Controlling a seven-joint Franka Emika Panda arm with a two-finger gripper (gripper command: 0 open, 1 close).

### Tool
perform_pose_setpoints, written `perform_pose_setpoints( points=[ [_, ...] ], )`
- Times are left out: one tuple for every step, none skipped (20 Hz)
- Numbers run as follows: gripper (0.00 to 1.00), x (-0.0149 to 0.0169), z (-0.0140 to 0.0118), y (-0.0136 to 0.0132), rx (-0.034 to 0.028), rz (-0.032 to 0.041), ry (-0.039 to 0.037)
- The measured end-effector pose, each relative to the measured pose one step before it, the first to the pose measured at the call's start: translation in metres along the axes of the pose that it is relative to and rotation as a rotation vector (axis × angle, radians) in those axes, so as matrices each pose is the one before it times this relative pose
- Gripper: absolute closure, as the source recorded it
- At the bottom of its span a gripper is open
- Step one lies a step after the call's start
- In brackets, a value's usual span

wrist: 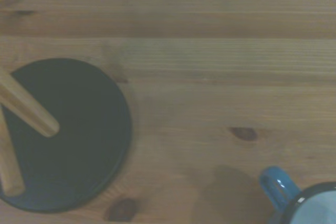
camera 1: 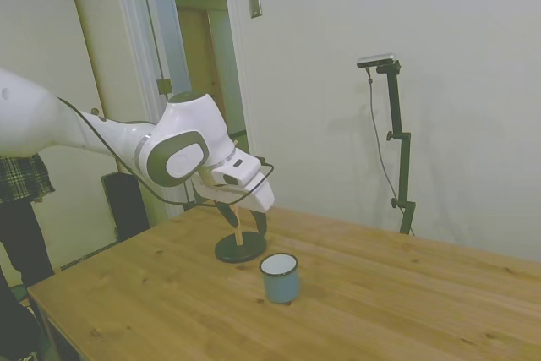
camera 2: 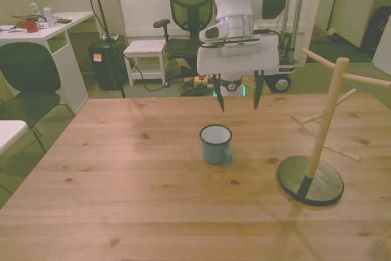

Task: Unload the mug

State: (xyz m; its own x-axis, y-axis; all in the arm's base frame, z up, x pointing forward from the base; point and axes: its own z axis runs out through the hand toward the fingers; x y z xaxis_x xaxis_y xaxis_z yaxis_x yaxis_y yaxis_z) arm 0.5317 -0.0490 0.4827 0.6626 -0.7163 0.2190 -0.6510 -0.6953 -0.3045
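Side view: my claw [camera 1: 243, 216] hangs above the wooden table [camera 1: 380, 293], partly masking the wooden branched stand with black round base [camera 1: 240, 248]. Front view: fingers spread wide, holding nothing, above and behind the upright light-blue enamel mug [camera 2: 216, 143]. Wrist view: mug rim and handle [wrist: 275, 185] beside the stand's base.

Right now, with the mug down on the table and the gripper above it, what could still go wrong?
1. The open gripper hangs close above and behind the mug; a low sideways retreat could clip its rim and tip it.
2. The wooden stand is near, its pegs reaching out; a swing toward the front view's right might catch one.
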Motion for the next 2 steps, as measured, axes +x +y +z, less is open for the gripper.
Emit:
perform_pose_setpoints(
  points=[
    [0.00, -0.00077, 0.00110, -0.00501, 0.00500, 0.00693, -0.00695],
    [0.00, -0.00071, 0.00148, -0.00370, 0.00132, 0.00482, -0.00571]
  ],
)
